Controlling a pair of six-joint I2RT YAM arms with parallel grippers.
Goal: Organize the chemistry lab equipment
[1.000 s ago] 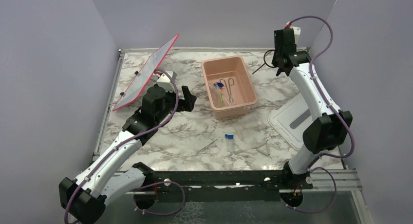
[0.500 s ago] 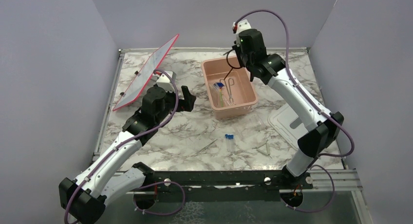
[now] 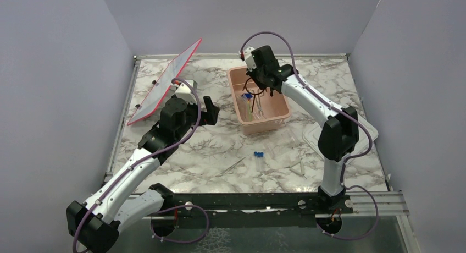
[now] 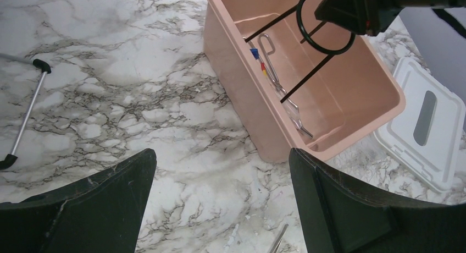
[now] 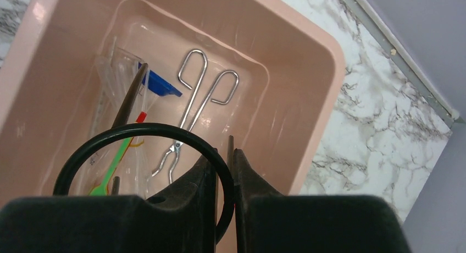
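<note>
From above, the right gripper (image 3: 257, 83) hangs over the far end of the pink tub (image 3: 281, 99). It is clenched on the black wire ring stand (image 3: 248, 94), so the stand is in the air with its legs pointing down into the tub, not yet laid down. The left gripper (image 3: 211, 111) is released and holds nothing. It sits high over the marble table (image 3: 220, 148), between the red-edged panel (image 3: 165, 82) and the tub, probably to keep out of the way. Two clear tubes with blue caps (image 3: 259, 159) and thin pipettes (image 3: 235, 165) lie on the table near the arm bases. The white lid (image 3: 313, 140) lies right of the tub, off it, so that the tub is open for filling.

In the left wrist view, the spread fingers (image 4: 110, 198) frame only marble. Beyond them, the ring and its straight legs slant inside the tub.

In the right wrist view, the two fingers pinch the ring's wire at one side. This grip seems chosen so that the legs hang free. Below in the tub lie the metal tweezers (image 5: 175, 148), a green-yellow stick (image 5: 112, 165) and a blue cap (image 5: 160, 85). The legs may land on them when the stand goes down.
</note>
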